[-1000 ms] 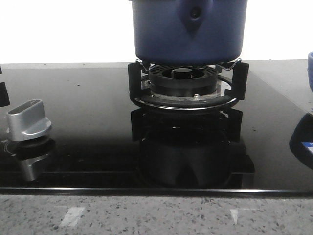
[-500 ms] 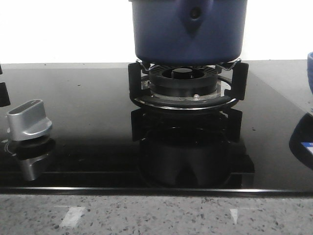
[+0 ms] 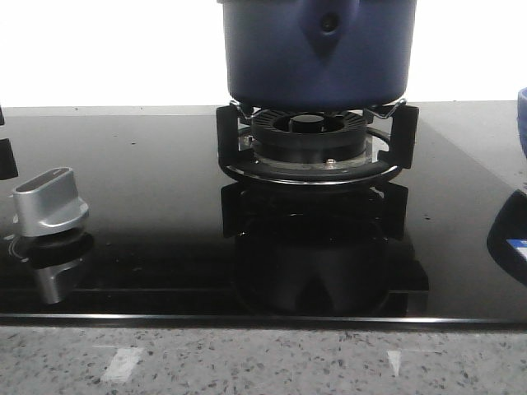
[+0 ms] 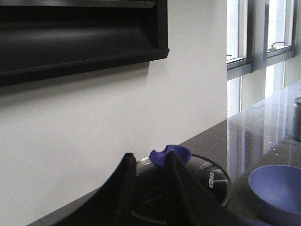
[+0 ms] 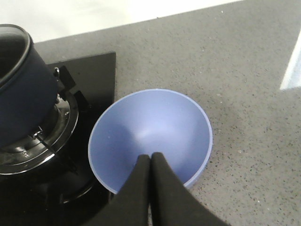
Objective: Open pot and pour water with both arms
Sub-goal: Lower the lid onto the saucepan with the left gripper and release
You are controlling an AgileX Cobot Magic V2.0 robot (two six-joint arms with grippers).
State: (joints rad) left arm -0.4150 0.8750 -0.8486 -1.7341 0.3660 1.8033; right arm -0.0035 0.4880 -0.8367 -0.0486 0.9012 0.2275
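Pot (image 3: pixel 317 51) sits on the burner grate (image 3: pixel 313 148) of the black hob (image 3: pixel 148 189) — lid on. Left gripper (image 4: pixel 149 188) released above the lid's blue knob (image 4: pixel 170 154); right gripper (image 5: pixel 150 162) clenched, empty, over the blue bowl (image 5: pixel 150 127) on the worktop (image 5: pixel 244 70).

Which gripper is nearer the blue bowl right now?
Right. The right gripper, fingers closed, hangs directly over the blue bowl; the left gripper is over at the pot's glass lid, bowl off beside it.
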